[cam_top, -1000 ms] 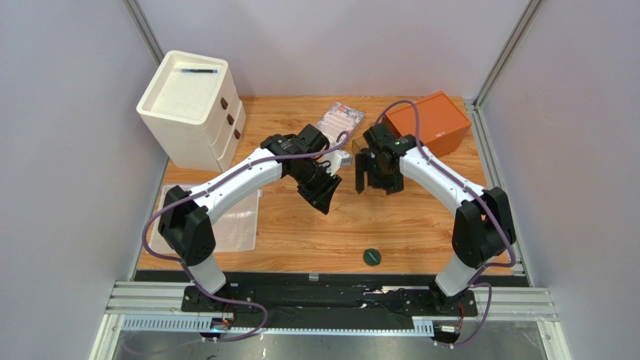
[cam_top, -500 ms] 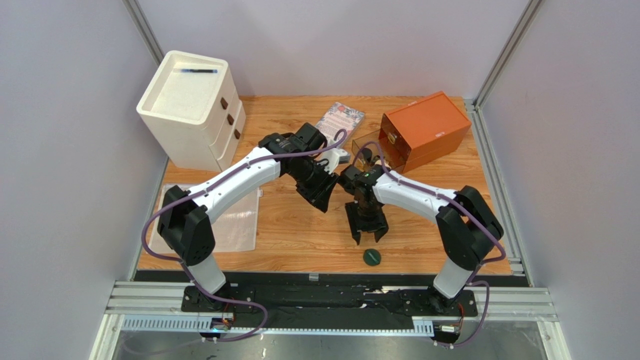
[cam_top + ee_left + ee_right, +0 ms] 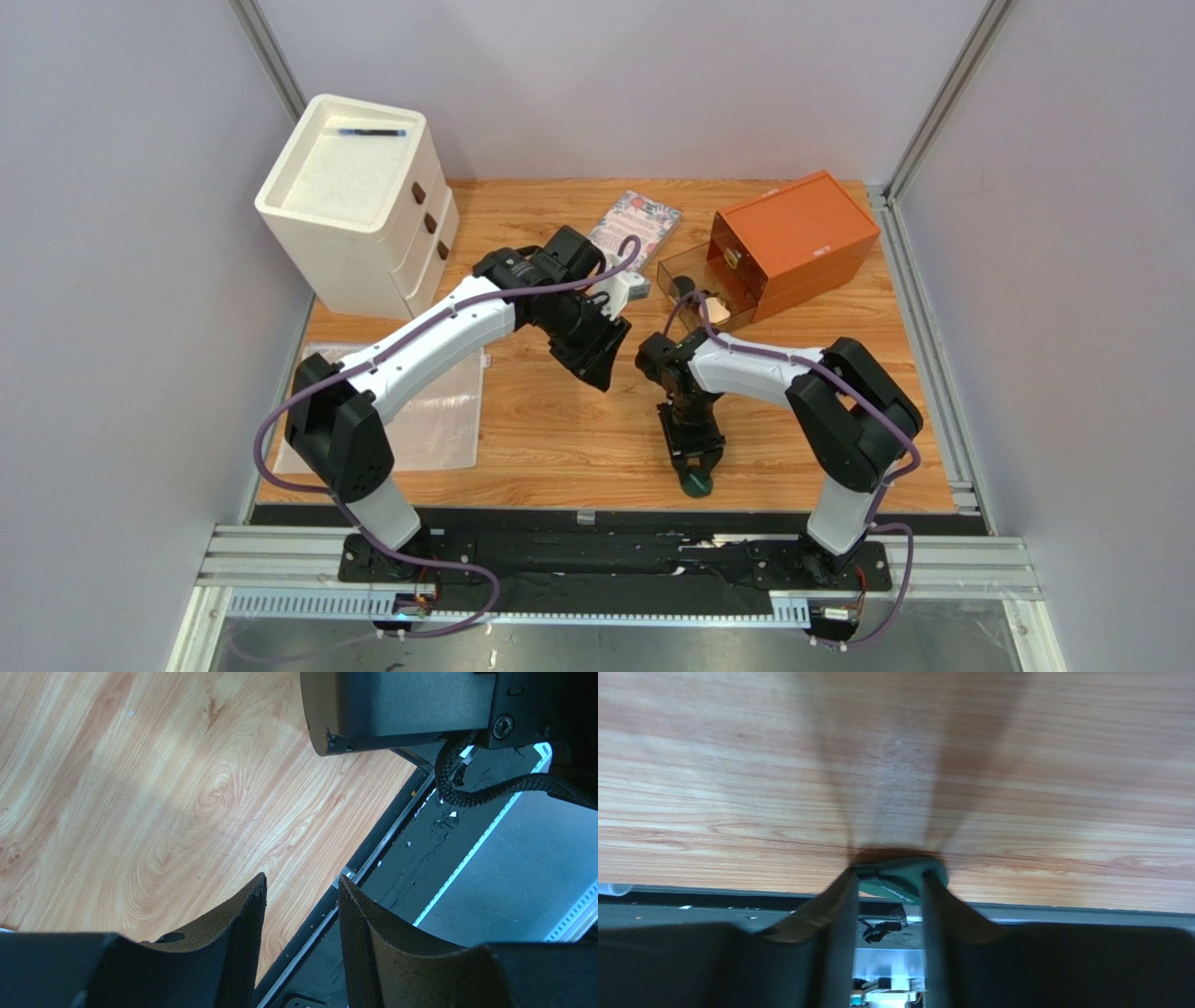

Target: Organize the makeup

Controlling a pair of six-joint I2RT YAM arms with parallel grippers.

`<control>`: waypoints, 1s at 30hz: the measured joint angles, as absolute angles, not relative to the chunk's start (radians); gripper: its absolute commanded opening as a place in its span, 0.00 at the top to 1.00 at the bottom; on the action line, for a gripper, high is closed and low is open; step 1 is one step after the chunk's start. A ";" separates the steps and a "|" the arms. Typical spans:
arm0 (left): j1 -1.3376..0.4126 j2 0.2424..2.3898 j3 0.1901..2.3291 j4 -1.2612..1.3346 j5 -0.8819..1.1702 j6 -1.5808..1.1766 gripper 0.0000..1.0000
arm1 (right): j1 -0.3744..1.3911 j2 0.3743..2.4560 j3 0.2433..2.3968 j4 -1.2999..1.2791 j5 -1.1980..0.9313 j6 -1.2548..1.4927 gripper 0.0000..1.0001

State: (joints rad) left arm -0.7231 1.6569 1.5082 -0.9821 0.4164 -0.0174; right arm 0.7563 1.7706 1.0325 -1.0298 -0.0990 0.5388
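Note:
A flat dark-green disc (image 3: 697, 485) lies by the table's front edge. My right gripper (image 3: 696, 468) points down onto it. In the right wrist view the disc (image 3: 901, 876) sits tilted between the two fingertips, which are still closing around it, so my right gripper (image 3: 889, 879) does not grip it yet. My left gripper (image 3: 598, 364) hovers over the middle of the table. Its fingers stand partly apart with nothing between them, and in the left wrist view the left gripper (image 3: 302, 883) has only bare wood and the table's edge beyond it. No other makeup shows clearly.
A white drawer unit (image 3: 359, 199) with a thin black pen (image 3: 372, 132) on top stands at the back left. An orange box (image 3: 786, 241) with a clear drawer (image 3: 687, 266) pulled out is at the back right. A floral booklet (image 3: 636, 220) lies between them, and a clear sheet (image 3: 428, 409) lies at the left.
My right arm swung from the back of the table down to the front edge and is closing its fingers around the green disc. The left arm barely moved.

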 measured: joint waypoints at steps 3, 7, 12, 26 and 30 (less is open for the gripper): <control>-0.717 1.647 1.508 -0.981 0.413 -0.020 0.52 | 0.754 1.774 1.028 -1.016 -0.119 0.542 0.91; -0.707 1.640 1.508 -0.979 0.405 -0.021 0.52 | 0.750 1.777 1.023 -1.015 -0.135 0.545 1.00; -0.704 1.629 1.508 -0.975 0.394 -0.025 0.52 | 0.750 1.773 1.029 -1.021 -0.131 0.546 1.00; -0.696 1.591 1.506 -0.957 0.386 -0.040 0.52 | 0.592 1.773 1.533 -1.132 0.099 0.478 1.00; -0.696 1.591 1.505 -0.956 0.392 -0.040 0.52 | 0.494 1.821 1.716 -1.155 0.149 0.439 1.00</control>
